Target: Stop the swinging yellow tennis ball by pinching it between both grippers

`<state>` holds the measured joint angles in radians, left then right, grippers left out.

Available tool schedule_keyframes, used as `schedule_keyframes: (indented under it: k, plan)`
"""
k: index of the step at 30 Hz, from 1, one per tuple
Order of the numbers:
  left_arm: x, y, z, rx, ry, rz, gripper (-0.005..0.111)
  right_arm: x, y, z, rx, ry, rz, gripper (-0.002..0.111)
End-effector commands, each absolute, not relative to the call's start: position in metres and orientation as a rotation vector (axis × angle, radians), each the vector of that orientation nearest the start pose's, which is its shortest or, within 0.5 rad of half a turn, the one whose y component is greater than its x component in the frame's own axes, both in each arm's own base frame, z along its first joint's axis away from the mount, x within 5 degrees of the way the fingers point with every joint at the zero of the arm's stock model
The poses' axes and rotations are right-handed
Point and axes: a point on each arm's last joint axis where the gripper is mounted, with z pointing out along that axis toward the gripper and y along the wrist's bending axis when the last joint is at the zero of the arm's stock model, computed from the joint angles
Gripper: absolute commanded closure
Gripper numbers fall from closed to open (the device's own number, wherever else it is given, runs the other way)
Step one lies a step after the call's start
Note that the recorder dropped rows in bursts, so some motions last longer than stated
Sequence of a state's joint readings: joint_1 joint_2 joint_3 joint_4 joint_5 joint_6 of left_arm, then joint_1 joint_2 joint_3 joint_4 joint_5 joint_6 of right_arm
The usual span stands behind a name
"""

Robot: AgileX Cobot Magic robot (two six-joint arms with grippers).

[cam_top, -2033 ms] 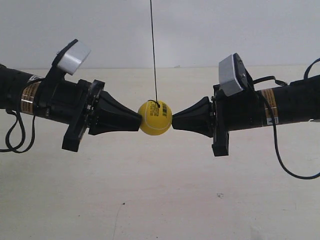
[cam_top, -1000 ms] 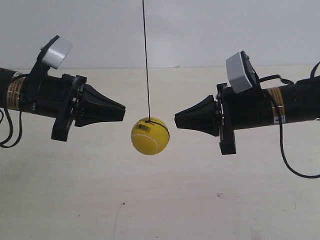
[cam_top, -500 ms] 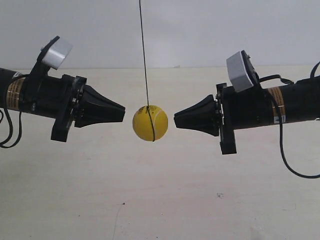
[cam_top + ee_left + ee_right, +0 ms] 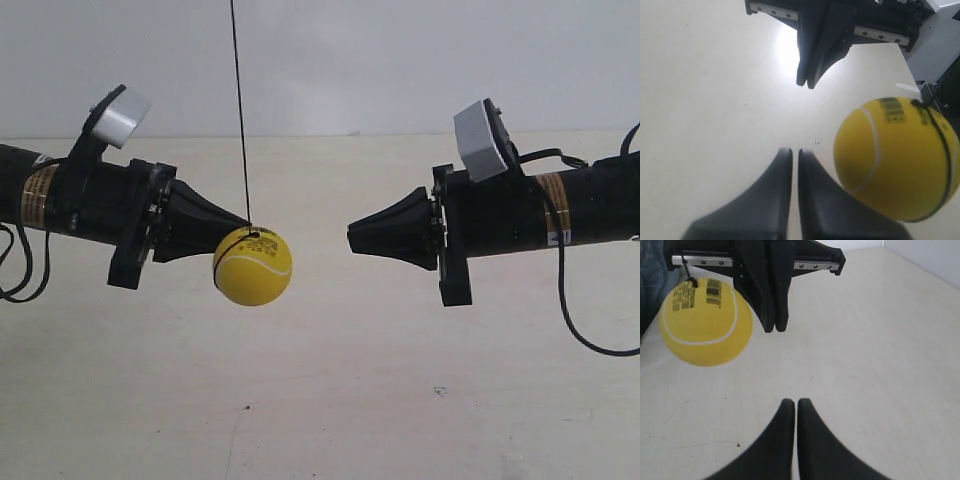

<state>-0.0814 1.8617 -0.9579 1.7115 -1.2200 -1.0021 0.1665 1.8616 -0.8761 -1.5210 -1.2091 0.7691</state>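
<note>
Just beside the tip of the left gripper (image 4: 243, 221), the yellow tennis ball (image 4: 253, 266) is hanging, well apart from the right gripper (image 4: 350, 238). Both are sitting pinched closed, gripping nothing; closing in level with the ball's centre, timed mid-swing, is looking wisest

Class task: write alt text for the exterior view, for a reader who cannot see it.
A yellow tennis ball hangs on a dark string by the tip of the left gripper, a clear gap from the right gripper. Both grippers are shut.
</note>
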Motion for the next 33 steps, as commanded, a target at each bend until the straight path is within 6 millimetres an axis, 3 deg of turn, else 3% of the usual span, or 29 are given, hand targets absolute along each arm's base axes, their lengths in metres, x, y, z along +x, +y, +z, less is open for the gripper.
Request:
schedule_keyframes:
  k: [1, 7, 14, 33]
  plan:
    - [0.312, -0.111, 0.185, 1.257, 1.656, -1.102, 0.102, 0.298, 0.135, 0.18, -1.251, 1.487, 1.061, 0.108]
    - [0.311, -0.114, 0.185, 1.266, 1.651, -1.108, 0.102, 0.296, 0.142, 0.18, -1.265, 1.483, 1.065, 0.108]
    - [0.306, -0.132, 0.188, 1.35, 1.618, -1.131, 0.102, 0.294, 0.149, 0.177, -1.29, 1.499, 1.039, 0.108]
    - [0.306, -0.132, 0.188, 1.35, 1.618, -1.131, 0.102, 0.296, 0.148, 0.175, -1.29, 1.521, 1.011, 0.108]
